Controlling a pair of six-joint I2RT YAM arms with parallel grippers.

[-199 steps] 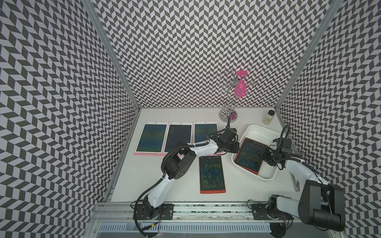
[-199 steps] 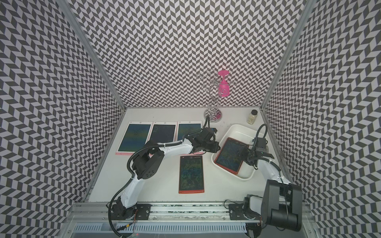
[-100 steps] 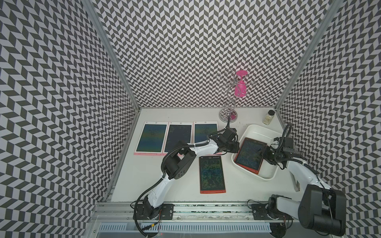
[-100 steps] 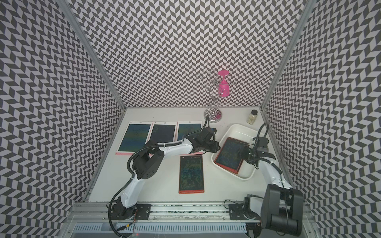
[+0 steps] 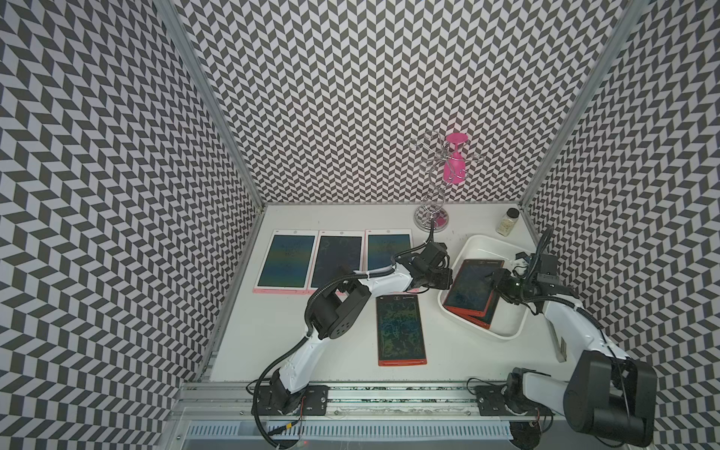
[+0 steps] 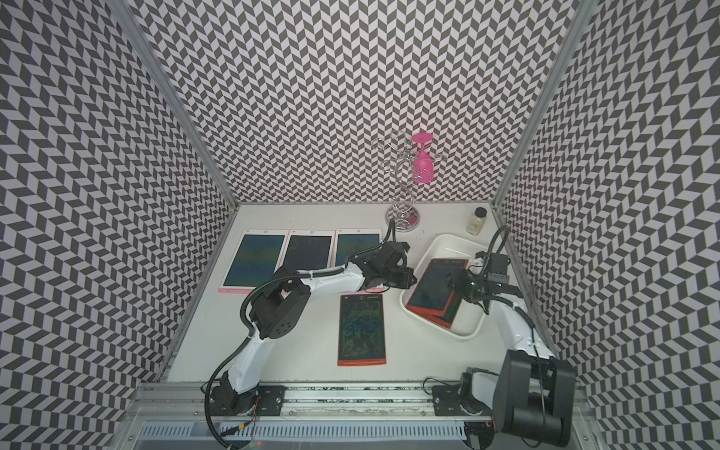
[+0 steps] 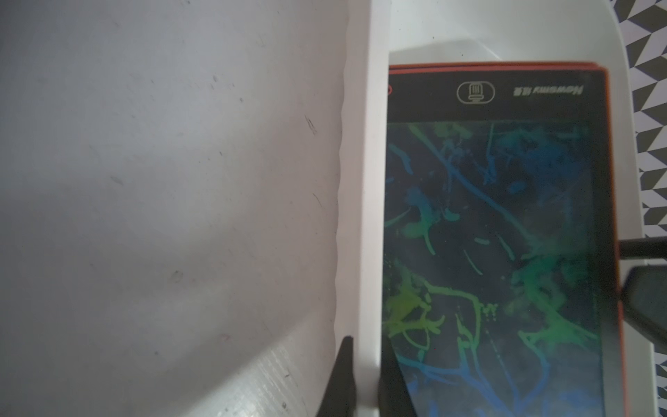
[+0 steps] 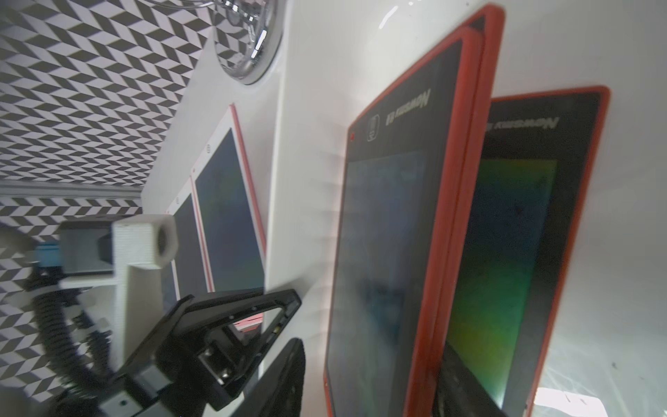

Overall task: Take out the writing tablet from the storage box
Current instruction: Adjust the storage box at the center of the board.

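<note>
while left tool [image 7: 365,364] pinches smooth white storage box [image 5: 489,249] rim | right tool [image 5: 495,279] by red-edged tablet [image 5: 469,286]: grip unclear

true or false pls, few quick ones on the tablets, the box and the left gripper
The left gripper pinches the storage box rim. True.
A red writing tablet lies on the table outside the box. True.
The box holds one tablet. False: a top tablet lies over a lower tablet.
The pink glass stands on the table. False: it hangs from the wire rack.
Three pink-framed tablets lie side by side. True.
</note>
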